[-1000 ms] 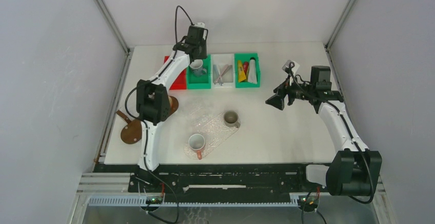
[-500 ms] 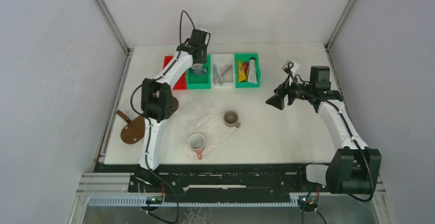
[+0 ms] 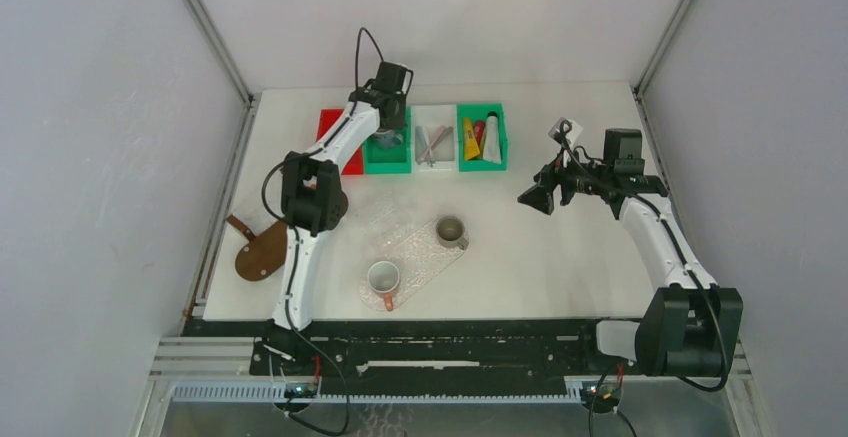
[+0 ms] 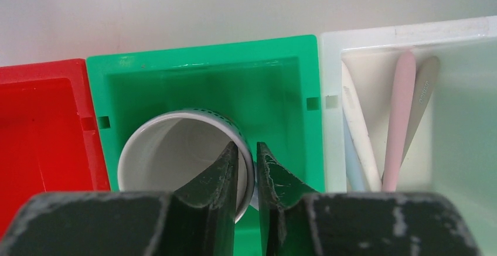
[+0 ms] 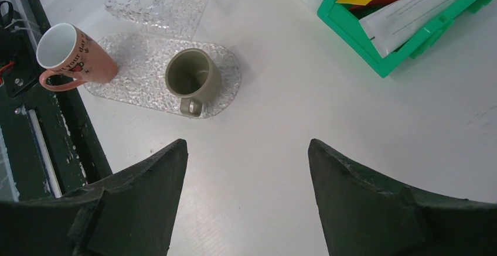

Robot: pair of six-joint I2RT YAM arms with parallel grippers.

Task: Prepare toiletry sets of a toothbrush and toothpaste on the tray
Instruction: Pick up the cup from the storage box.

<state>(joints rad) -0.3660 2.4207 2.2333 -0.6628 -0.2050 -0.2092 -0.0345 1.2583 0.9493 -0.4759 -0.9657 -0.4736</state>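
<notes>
Toiletry sets are not yet started: toothbrushes (image 4: 400, 121) lie in the white bin (image 4: 410, 30), tubes (image 5: 422, 10) in a green bin (image 5: 410, 52), none on the tray (image 5: 140, 74). Left end effector (image 4: 246, 147) pinches the rim of a white mug (image 4: 176, 150); right end effector (image 5: 247, 143) gapes wide, empty.

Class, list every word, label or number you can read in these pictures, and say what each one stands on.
"tour" (probably; the rest curves out of sight): on the pink mug.
Small print on the grey toothbrush: too blurred to read.
Fine print on the white tube: too small to read.
</notes>
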